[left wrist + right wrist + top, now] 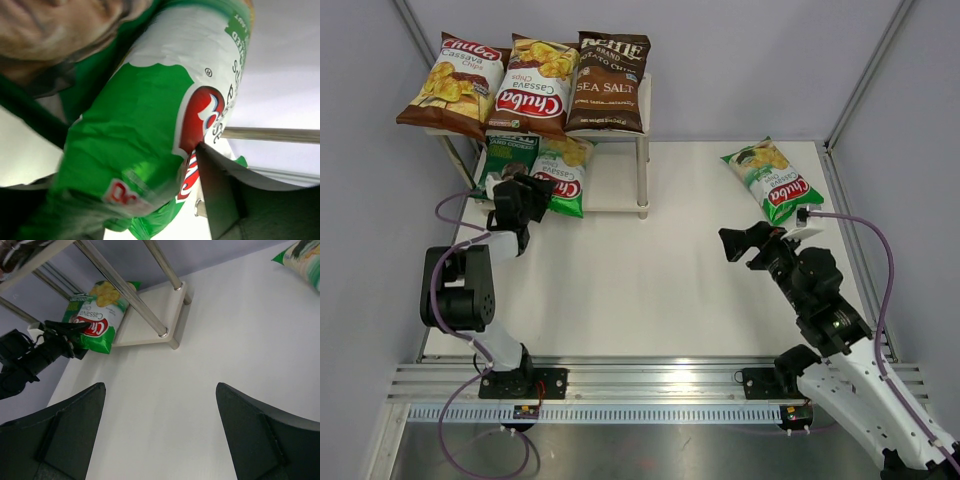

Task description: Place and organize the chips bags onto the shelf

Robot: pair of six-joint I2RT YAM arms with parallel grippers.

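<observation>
- A white table (650, 290) is walled in grey; the shelf (612, 182), set far left, is topped by three brown bags (535, 85).
- A green Chuba Cassava bag (565, 170) is met on the lower board by the left gripper (525, 195), likely for straightening; whether it is pinched cannot be told.
- The right gripper (735, 243) is held spread and empty, near another green bag (772, 178) to be fetched.

The small two-tier shelf of pale beige boards and thin metal legs (612, 182) stands at the far left of the white tabletop (650, 290). Its top board carries three glossy bags side by side and overhanging the front edge: a brown Chuba Cassava bag (450, 85), a second brown Chuba Cassava bag (535, 88) and a dark brown Kettle Sea Salt bag (610, 82). On the lower board are a dark green bag (510, 153) and a green Chuba Cassava bag (563, 170), touching. Another green Chuba Cassava bag (772, 178) lies flat at the far right.
</observation>
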